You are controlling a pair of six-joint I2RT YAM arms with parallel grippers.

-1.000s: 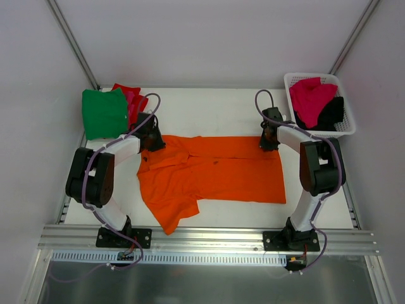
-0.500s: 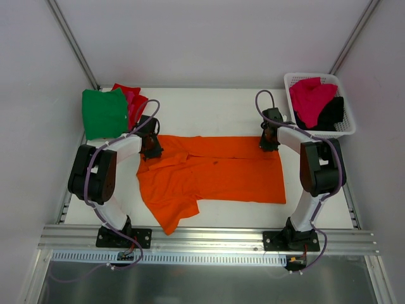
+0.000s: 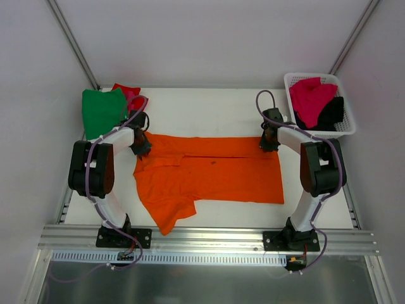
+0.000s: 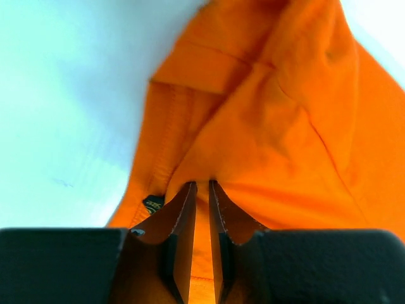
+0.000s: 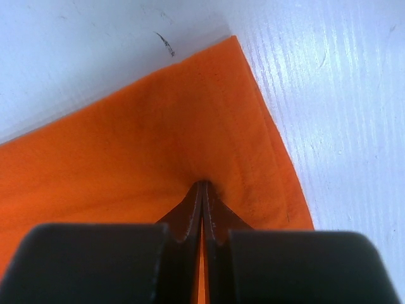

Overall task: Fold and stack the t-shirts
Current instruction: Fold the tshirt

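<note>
The orange t-shirt (image 3: 212,174) lay spread flat at centre. At its 10 o'clock corner the left gripper (image 4: 202,185) had its jaws a crack apart. At 2 o'clock the right gripper (image 5: 202,184) pinched the hem. The green t-shirt (image 3: 101,113) sat beyond, at 11 o'clock.

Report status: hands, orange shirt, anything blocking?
Right hand shut on bright orange cloth t-shirt, far right corner. Left hand fingers a crack apart at its collar end, grip unclear. Shirt spread out, left side rumpled. Nothing in the way.
</note>
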